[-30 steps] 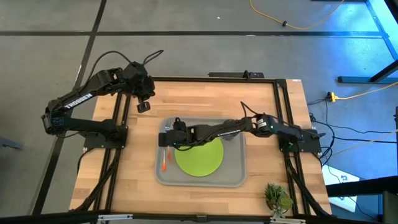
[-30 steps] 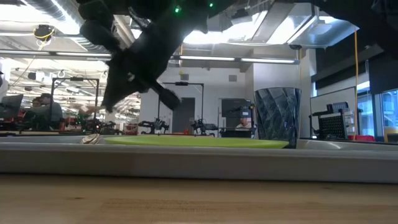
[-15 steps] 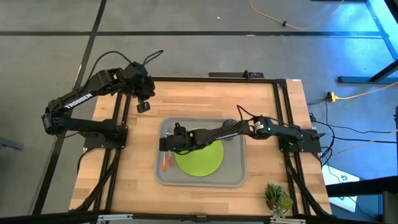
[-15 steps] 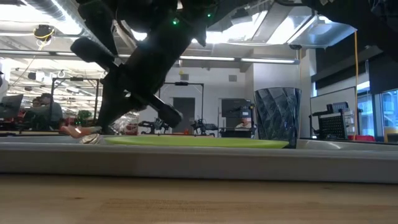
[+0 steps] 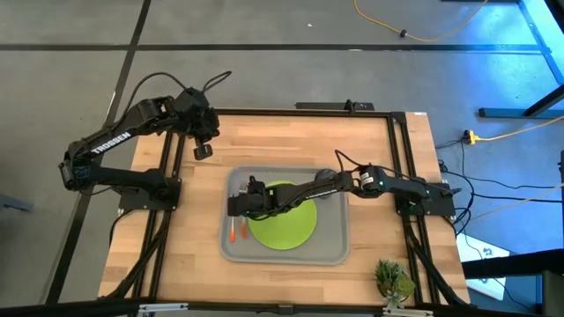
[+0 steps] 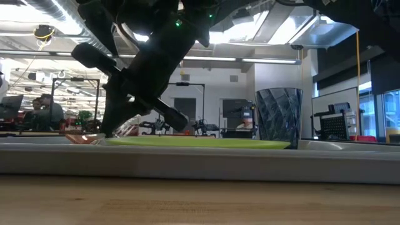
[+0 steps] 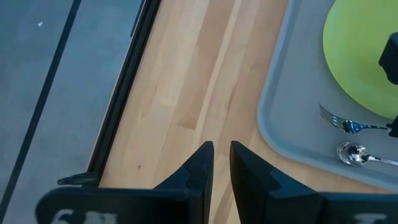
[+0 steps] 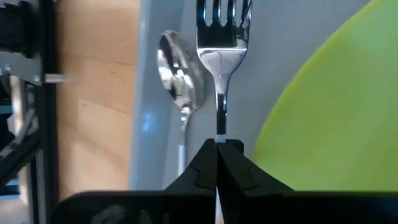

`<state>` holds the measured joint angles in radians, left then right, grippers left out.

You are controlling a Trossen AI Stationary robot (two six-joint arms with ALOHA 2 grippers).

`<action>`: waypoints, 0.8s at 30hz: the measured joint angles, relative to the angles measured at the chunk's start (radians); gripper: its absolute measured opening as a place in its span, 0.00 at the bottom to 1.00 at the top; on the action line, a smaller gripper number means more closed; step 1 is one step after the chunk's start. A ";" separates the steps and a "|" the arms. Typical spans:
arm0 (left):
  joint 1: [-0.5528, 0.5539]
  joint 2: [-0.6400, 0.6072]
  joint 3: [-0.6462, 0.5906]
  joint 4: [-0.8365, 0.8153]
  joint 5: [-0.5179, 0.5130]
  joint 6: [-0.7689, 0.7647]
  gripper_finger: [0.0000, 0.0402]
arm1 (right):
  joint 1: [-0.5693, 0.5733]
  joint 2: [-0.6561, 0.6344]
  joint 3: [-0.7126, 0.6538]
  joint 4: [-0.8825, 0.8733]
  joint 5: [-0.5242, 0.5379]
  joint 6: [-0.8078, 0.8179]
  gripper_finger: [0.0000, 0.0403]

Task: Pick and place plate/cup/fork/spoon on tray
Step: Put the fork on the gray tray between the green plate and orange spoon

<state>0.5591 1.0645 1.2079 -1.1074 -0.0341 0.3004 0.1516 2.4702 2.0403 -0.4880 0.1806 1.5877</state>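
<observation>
Fork [image 8: 220, 37] tines in wrist view only

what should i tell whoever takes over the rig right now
Right pincer: shut on the fork, holding it low over the tray, between the spoon and the plate.
Left pincer: empty, nearly closed, parked over bare table beyond the tray's far left corner.
Done: plate, cup and spoon are on the tray.
Left: release the fork beside the spoon, then pull the right arm back.
</observation>
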 joint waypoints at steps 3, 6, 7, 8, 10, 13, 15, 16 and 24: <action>0.000 0.000 0.000 0.000 0.000 0.000 0.11 | 0.000 0.000 -0.001 -0.005 -0.006 0.000 0.00; 0.000 0.000 0.000 0.000 0.000 0.000 0.11 | 0.000 0.000 -0.001 -0.009 -0.026 0.000 0.00; 0.000 0.000 0.000 0.000 0.000 0.000 0.11 | 0.000 0.000 -0.001 -0.015 -0.025 0.000 0.00; 0.000 0.000 0.000 0.000 0.000 0.000 0.11 | 0.000 0.000 -0.001 -0.017 -0.025 0.000 0.00; 0.000 0.000 0.000 0.000 0.000 0.000 0.11 | 0.000 0.000 -0.001 -0.016 -0.026 0.000 0.00; 0.000 0.000 0.000 0.000 0.000 0.000 0.11 | 0.000 0.000 -0.001 -0.018 -0.026 0.000 0.01; 0.000 0.000 0.000 0.000 0.000 0.000 0.11 | 0.000 0.000 -0.001 -0.018 -0.027 0.000 0.02; 0.000 0.000 0.000 0.000 0.000 0.000 0.11 | 0.000 0.000 -0.001 -0.018 -0.027 -0.001 0.03; 0.000 0.000 0.000 0.000 0.000 0.000 0.11 | 0.000 0.000 -0.001 -0.018 -0.028 -0.002 0.04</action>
<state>0.5591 1.0645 1.2079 -1.1072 -0.0344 0.3003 0.1516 2.4702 2.0396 -0.5059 0.1524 1.5860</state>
